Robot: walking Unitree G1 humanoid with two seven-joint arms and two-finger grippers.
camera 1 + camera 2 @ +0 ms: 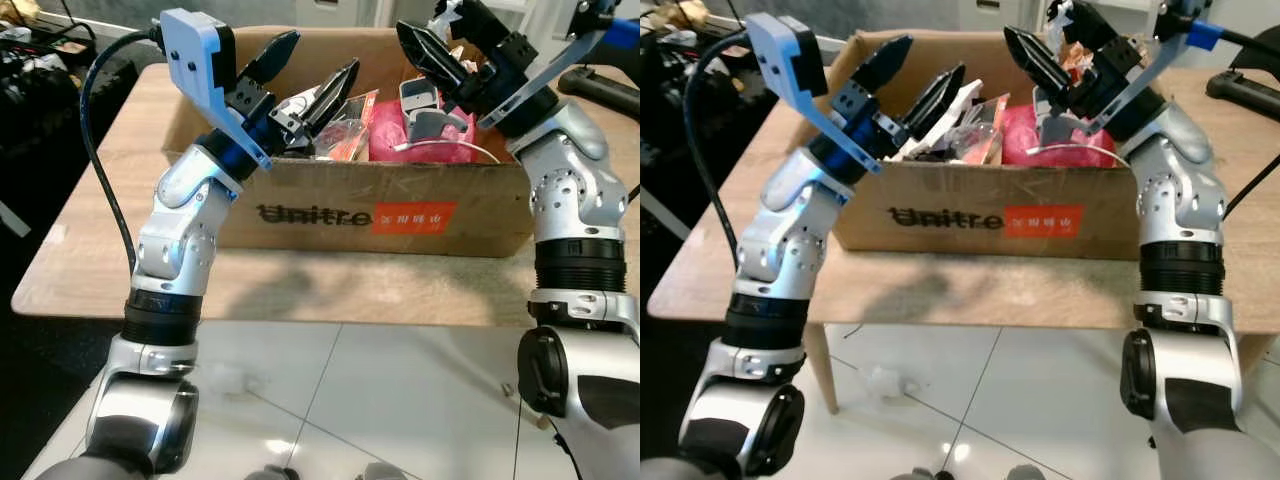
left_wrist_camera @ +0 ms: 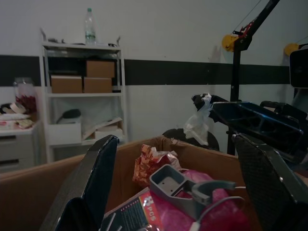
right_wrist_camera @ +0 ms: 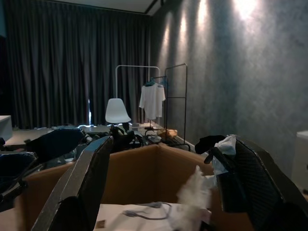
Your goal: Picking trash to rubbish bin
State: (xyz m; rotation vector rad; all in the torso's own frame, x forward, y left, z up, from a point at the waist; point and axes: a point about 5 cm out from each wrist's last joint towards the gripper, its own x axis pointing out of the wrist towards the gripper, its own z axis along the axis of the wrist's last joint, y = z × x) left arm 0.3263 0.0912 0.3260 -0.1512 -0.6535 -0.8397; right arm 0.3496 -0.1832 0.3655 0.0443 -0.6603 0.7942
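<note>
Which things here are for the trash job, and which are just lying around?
For the job: cardboard box, pink bag, red wrapper, left end effector, right end effector.
Lying about: wooden table, shelf, white chair.

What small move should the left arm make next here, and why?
Probably lower the left gripper into the cardboard box toward the grey plastic piece. Its fingers stand open just above the box's near rim, with nothing between them, and the grey piece lies on top of the pink wrapper straight ahead. The right gripper hovers open over the box too.
</note>
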